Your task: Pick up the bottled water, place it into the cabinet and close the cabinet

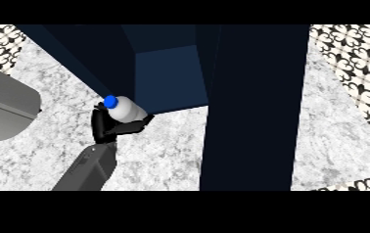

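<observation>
Item 1. Grey forearm [90, 168], entering from the near edge at left, angled up toward the cabinet.

Item 2. Left hand [108, 125], black, at the forearm's far end; fingers curled round the lower part of the bottle, pinching it from below and the side.

Item 3. Bottled water [127, 108], white body with blue cap [110, 101]; tilted, cap pointing left and away; held above the counter, right at the left front edge of the cabinet opening.

Item 4. Counter [166, 153], mottled white-grey stone, under all items.

Item 5. Cabinet door [249, 119], dark navy, standing open, a tall panel right of the bottle.

Item 6. Cabinet [170, 82], dark blue, interior showing beyond the bottle.

Item 7. Grey object [14, 107], rounded, at the left edge; identity unclear.

Item 8. Patterned tile [343, 46], black and white, at the far right and far left corners.
</observation>
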